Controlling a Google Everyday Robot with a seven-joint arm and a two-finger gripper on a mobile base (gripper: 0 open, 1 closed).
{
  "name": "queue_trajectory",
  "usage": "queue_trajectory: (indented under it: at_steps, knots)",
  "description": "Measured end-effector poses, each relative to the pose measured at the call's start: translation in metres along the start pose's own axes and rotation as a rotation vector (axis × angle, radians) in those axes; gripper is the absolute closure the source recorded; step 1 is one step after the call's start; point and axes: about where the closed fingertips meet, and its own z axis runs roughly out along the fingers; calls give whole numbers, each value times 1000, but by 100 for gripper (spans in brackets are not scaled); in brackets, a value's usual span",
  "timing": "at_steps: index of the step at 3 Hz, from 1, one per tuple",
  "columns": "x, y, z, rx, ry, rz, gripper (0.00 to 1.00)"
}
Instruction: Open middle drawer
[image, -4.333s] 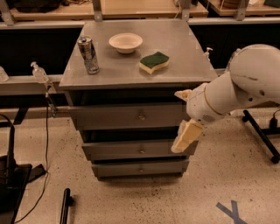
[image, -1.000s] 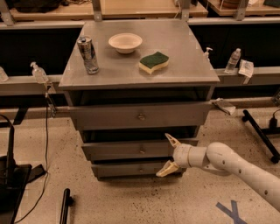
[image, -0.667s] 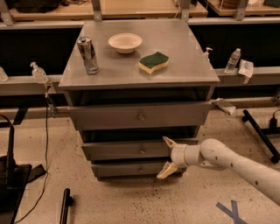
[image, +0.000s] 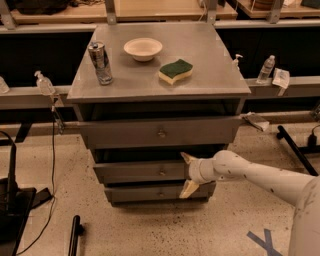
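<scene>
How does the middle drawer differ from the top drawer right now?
The top drawer has a wider, taller front than the middle drawer. The open gripper sits at the middle drawer's right end, while nothing is in front of the top drawer. Both fronts are flat and grey.

Standing there, I could read no word or number anywhere. The can (image: 100, 62) on top of the cabinet (image: 210, 65) had a printed wrapper, and the bottle (image: 266, 70) off to the cabinet's right had a label, but neither could be made out. The only sign was a blue X (image: 265, 242) marked on the floor beyond the cabinet's front right corner. The gripper (image: 186, 173) was at the right end of the cabinet's middle drawer (image: 135, 171), fingers spread apart.
</scene>
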Motion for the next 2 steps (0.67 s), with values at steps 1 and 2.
queue_trajectory:
  at_steps: [1, 2]
  knots:
    - [5, -14, 10, -2, 34, -34, 0]
    - [15, -24, 20, -21, 9, -4, 0]
